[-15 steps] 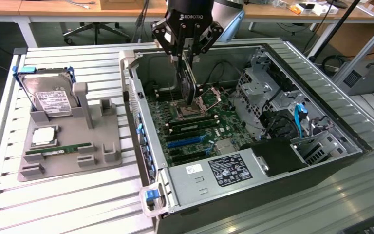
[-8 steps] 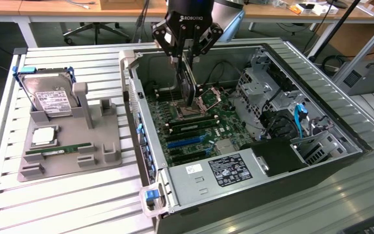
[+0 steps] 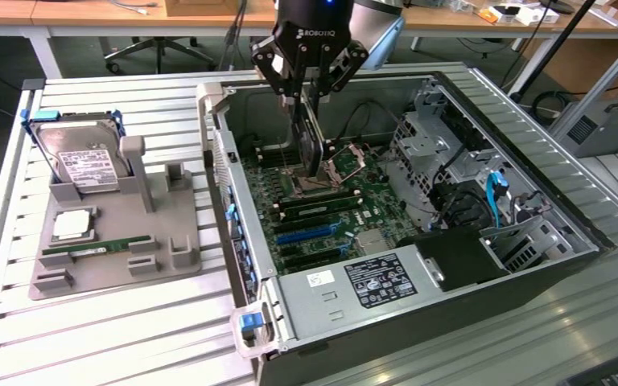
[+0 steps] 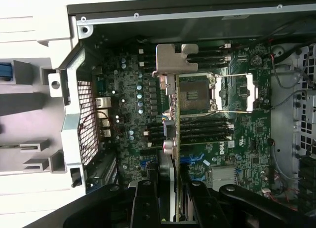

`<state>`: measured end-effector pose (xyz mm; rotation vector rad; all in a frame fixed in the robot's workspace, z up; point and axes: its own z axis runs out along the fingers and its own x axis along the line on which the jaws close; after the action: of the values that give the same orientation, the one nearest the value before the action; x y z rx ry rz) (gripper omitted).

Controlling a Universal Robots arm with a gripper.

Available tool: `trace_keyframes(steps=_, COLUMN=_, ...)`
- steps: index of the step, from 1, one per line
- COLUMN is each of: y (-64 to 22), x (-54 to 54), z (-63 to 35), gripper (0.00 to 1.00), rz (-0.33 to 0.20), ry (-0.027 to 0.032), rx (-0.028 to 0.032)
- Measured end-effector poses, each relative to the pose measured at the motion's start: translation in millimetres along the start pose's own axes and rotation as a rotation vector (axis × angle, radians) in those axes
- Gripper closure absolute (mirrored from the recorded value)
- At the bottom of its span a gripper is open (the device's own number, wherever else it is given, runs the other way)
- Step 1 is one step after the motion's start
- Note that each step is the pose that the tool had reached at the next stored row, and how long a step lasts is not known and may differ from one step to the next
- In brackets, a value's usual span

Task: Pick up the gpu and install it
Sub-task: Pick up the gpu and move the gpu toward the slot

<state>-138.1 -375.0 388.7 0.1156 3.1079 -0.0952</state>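
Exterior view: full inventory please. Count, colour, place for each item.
gpu: one, green board with silver bracket, edge-on above the motherboard, inside the case
case: one, black and silver, open, on the table toward the exterior view's right
motherboard: one, green, on the case floor
power supply: one, silver with white label, near end of the case
hard drive: one, silver with white label, propped at the fixture's far end
RAM stick: one, green, lying on the fixture
fixture: one, grey, on the table at the exterior view's left
table: one, white, slatted
hand: one, black, closed on the gpu

Silver-bracketed gpu (image 4: pixel 175 62), green motherboard (image 4: pixel 247 134)
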Motion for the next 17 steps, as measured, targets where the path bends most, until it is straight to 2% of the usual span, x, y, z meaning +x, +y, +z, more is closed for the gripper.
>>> trace_keyframes(steps=17, y=-0.1, x=-2.9, z=9.9, gripper=0.73, rz=0.0, ry=-0.0001, rx=0.0007)
